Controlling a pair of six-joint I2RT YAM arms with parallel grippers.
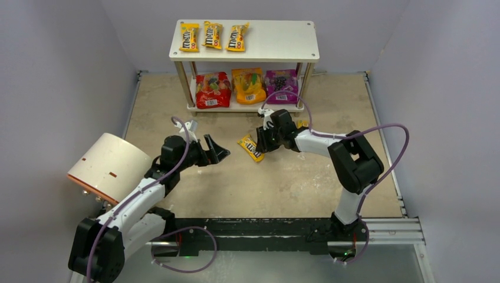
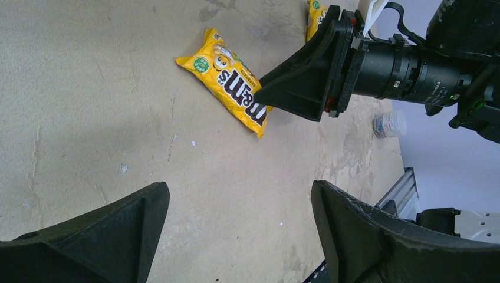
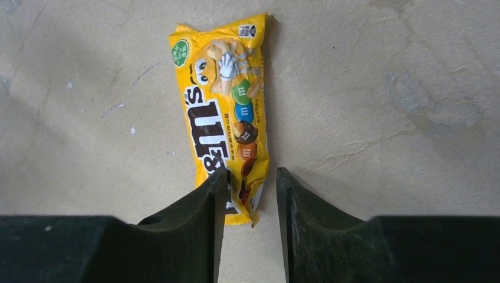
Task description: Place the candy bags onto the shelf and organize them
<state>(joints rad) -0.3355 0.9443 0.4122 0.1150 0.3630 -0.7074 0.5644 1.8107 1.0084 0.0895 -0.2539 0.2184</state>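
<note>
The shelf (image 1: 277, 38) stands at the back, with three yellow candy bags (image 1: 212, 35) on its top board. Its lower board holds a red (image 1: 213, 90), an orange (image 1: 248, 85) and a purple pouch (image 1: 281, 86). One yellow packet (image 1: 250, 147) (image 3: 227, 112) (image 2: 230, 82) lies flat mid-table. My right gripper (image 1: 262, 141) (image 3: 250, 177) is down at its near end, jaws narrowed and straddling that end. The left finger overlaps the wrapper and a gap shows at the right finger. Another yellow packet (image 1: 302, 124) peeks out behind the right wrist. My left gripper (image 1: 219, 152) (image 2: 239, 194) hovers wide open and empty, left of the packet.
A white-and-orange cylinder (image 1: 109, 168) lies at the left beside the left arm. A small clear cup-like object (image 2: 389, 124) sits near the table's right edge. A metal rail (image 1: 389, 227) runs along the near edge. Grey walls close in both sides.
</note>
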